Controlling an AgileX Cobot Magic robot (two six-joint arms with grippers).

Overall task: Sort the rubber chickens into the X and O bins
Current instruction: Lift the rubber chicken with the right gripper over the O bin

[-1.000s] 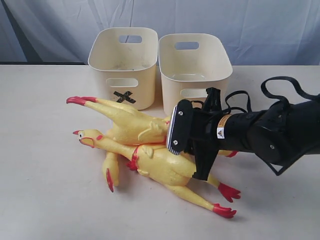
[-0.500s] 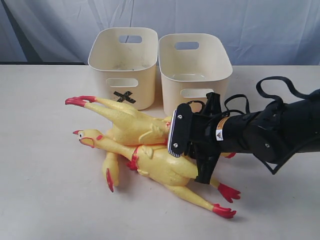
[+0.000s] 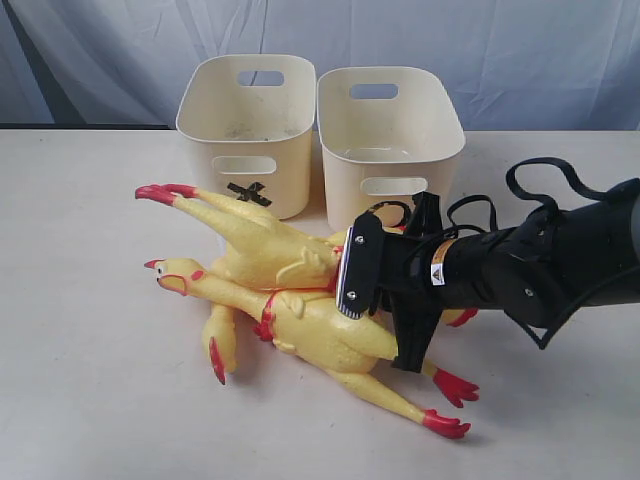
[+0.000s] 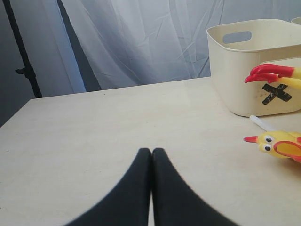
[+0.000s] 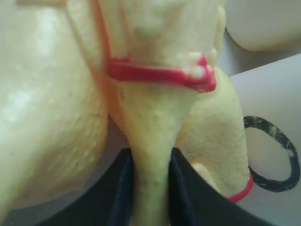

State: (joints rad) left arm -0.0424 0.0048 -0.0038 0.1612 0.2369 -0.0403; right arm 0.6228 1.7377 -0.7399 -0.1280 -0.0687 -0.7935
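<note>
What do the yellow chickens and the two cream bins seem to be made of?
Chickens: probably soft rubber or vinyl; faintly glossy, pimpled yellow skin, red painted trim. X bin and O bin: apparently rigid moulded plastic; smooth cream walls, rounded corners, cut-out handles.

The right arm (image 3: 540,270) is bulky, matte black and looped with black cables (image 3: 541,160) — a small orange-and-white label (image 3: 439,268) sits beside a screwed, white-edged plate (image 3: 355,265) at centre frame. Left gripper (image 4: 151,151): smooth black tapered fingers (image 4: 131,193).
</note>
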